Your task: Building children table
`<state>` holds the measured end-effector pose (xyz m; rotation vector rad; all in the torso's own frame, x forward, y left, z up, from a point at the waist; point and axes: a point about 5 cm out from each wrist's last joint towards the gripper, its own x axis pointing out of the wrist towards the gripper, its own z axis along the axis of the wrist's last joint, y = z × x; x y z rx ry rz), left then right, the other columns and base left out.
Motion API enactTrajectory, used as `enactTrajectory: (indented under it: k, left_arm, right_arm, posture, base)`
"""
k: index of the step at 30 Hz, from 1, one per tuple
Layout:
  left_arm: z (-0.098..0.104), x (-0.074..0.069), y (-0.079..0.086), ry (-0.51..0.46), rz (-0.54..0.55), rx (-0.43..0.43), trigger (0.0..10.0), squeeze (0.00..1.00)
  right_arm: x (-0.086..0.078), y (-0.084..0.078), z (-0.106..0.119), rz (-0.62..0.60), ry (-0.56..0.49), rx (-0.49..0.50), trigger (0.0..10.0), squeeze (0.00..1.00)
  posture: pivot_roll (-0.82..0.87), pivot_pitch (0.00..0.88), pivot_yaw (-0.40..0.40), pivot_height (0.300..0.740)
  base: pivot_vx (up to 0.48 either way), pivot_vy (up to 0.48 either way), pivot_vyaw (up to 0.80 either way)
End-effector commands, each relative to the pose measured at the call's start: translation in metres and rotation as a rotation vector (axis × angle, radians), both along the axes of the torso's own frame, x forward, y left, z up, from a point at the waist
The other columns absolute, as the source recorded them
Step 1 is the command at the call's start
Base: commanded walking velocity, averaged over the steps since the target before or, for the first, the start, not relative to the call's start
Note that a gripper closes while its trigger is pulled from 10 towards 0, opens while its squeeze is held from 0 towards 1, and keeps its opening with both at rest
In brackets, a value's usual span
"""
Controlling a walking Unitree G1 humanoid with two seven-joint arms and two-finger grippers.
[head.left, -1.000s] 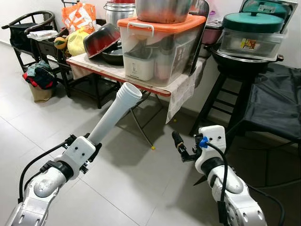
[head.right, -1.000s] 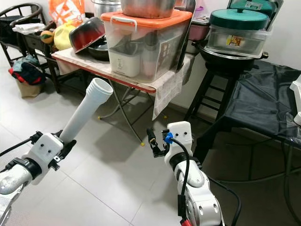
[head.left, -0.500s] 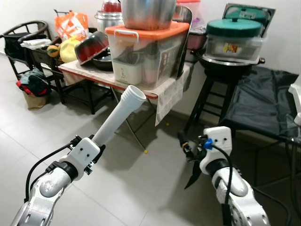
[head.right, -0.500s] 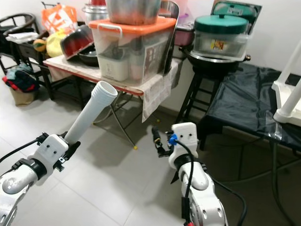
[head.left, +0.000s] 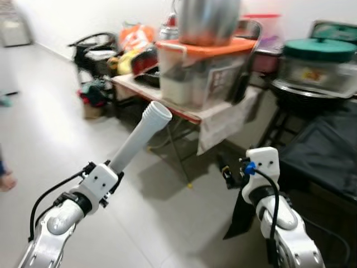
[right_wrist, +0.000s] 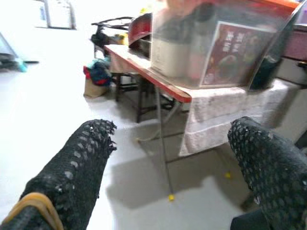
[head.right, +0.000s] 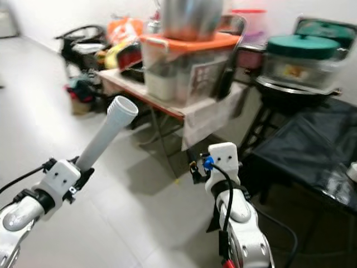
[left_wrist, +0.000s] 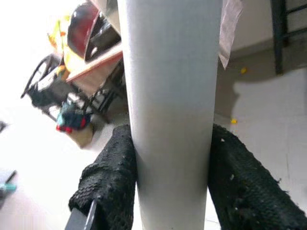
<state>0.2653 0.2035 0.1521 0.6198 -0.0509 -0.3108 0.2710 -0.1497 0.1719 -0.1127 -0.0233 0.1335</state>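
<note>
So the white plastic table leg (head.left: 140, 135) is the thing here: a long tube with a ribbed, flared end, held up off the floor and pointing toward about 1 o'clock, at the cluttered folding desk (head.left: 184, 110). The left tool (left_wrist: 168, 191) has it clamped near the lower end; in the left wrist view both black fingers (left_wrist: 112, 182) press flat against the tube's sides, so the grip looks solid.

The right tool (right_wrist: 177, 177) is raised at roughly 3 o'clock from the leg, well apart from it, fingers spread wide with nothing between them.

Further out, the desk carries a clear storage bin with an orange lid (head.left: 203, 70), a steel pot (head.left: 207, 19) on top of it, and a pile of bowls and bags (head.left: 134, 53) at its far end. At 2 o'clock a green-lidded container (head.left: 321, 64) sits on a dark stool (head.left: 290, 111), with a black cover (head.left: 329, 151) draped over something beside it. Both head views are blurry, so the robot is probably on the move.

My guess at the step: carrying a leg over to wherever the tabletop is. Next it has to find the socket, line the ribbed end up with it and push it in, probably steadying the top with the free right tool.
</note>
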Motion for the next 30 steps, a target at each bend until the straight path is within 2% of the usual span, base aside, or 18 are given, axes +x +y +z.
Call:
enactTrajectory:
  k: [1,13,15,25,30]
  left_arm:
    - [0.007,0.002,-0.002,-0.030,-0.009,0.003,10.0,0.00]
    - [0.007,0.002,-0.002,-0.030,-0.004,-0.003,10.0,0.00]
    - [0.007,0.003,-0.002,-0.032,-0.004,-0.003,10.0,0.00]
    - [0.008,0.004,-0.003,-0.036,-0.010,-0.002,10.0,0.00]
    - [0.008,0.004,-0.003,-0.038,-0.011,-0.001,10.0,0.00]
  right_arm:
    - [0.001,-0.007,0.000,-0.032,0.002,-0.012,10.0,0.00]
    - [0.006,-0.013,0.000,-0.078,0.001,-0.009,10.0,0.00]
    - [0.009,-0.013,-0.003,-0.091,0.029,0.045,10.0,0.00]
    - [0.010,-0.015,0.000,-0.099,0.008,0.040,10.0,0.00]
    - [0.011,-0.014,0.002,-0.098,-0.010,0.024,10.0,0.00]
  posture:
    - [0.07,0.000,-0.055,0.740]
    - [0.07,0.000,-0.059,0.740]
    - [0.07,0.000,-0.060,0.740]
    - [0.07,0.000,-0.059,0.740]
    - [0.08,0.000,-0.060,0.740]
  base:
    - [0.000,-0.480,0.73]
    - [0.000,-0.480,0.00]
    - [0.000,-0.480,0.00]
    - [0.000,-0.480,-0.72]
    - [0.000,-0.480,0.00]
